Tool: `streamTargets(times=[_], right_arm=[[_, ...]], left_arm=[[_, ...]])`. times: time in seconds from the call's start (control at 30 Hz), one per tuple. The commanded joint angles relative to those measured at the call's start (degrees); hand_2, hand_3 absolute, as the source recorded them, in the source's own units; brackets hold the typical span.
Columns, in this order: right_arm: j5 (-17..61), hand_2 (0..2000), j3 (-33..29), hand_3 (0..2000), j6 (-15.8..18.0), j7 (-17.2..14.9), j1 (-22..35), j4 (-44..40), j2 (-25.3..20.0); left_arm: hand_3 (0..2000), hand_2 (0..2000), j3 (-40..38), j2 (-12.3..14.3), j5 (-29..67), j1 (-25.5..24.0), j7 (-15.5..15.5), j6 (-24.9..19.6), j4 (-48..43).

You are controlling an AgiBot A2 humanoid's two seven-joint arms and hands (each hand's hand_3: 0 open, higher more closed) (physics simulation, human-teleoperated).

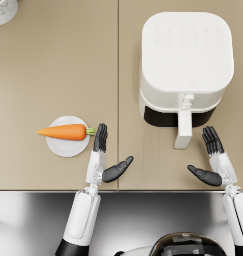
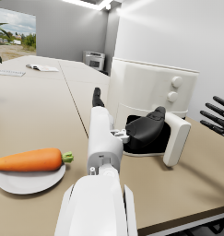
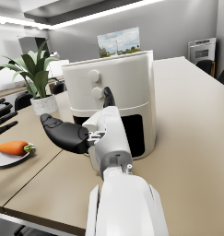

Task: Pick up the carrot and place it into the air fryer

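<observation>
The desk [image 1: 53,60] fills most of the head view, a tan surface with a seam running down its centre and a steel edge along the bottom of the frame

The air fryer [image 1: 185,65] stands in the upper right of the head view, white, with its drawer [image 1: 183,125] shut and the handle pointing to the lower edge of the frame. In my left wrist view the black panel on the drawer front is visible

My left hand [image 1: 102,157] sits at lower centre-left of the head view, palm held on edge, its fingers [image 1: 100,137] straight and together, thumb spread out toward the right; it holds nothing. The fingertips lie just beside the carrot's green end, and I cannot tell whether they touch

My right hand [image 1: 213,160] sits at lower right, just right of the drawer handle, fingers straight, thumb spread out toward the left, holding nothing

The plate [image 1: 67,145] lies at centre-left, small, round and white

The carrot [image 1: 63,132] rests across the plate, tip toward the left edge of the frame, green stub toward my left hand
</observation>
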Motion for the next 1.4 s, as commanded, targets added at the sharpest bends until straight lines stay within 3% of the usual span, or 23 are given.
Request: streamTargets(times=[0.03,0.7,0.8,0.9,1.17,1.4], right_arm=[[0.00,0,0.00,0,0.00,0.00,0.00,0.00,0.00],[0.00,0,1.72,0,0.00,0.00,0.10,-0.94,-0.06],[0.00,0,0.18,0,-3.61,3.65,1.84,-2.92,-1.51],[0.00,0,1.33,0,-4.94,5.00,2.14,-6.28,-2.22],[19.67,0,4.48,0,-5.66,5.73,1.94,-9.64,-3.52],[23.88,0,5.39,0,-5.71,5.78,1.31,-8.79,-4.30]], left_arm=[[0,0,0.00,0.00,0.00,0.00,0.00,0.00,0.00],[0,0,1.72,0.06,0.00,0.10,0.00,0.00,0.94],[0,0,-1.35,0.98,0.00,0.87,-3.64,-3.65,0.59],[0,0,-3.21,1.85,0.00,1.83,-4.98,-4.99,3.73],[0,0,-10.00,3.20,20.39,3.37,-5.71,-5.72,6.46],[0,0,-15.98,3.83,38.39,4.84,-5.76,-5.77,9.60]])
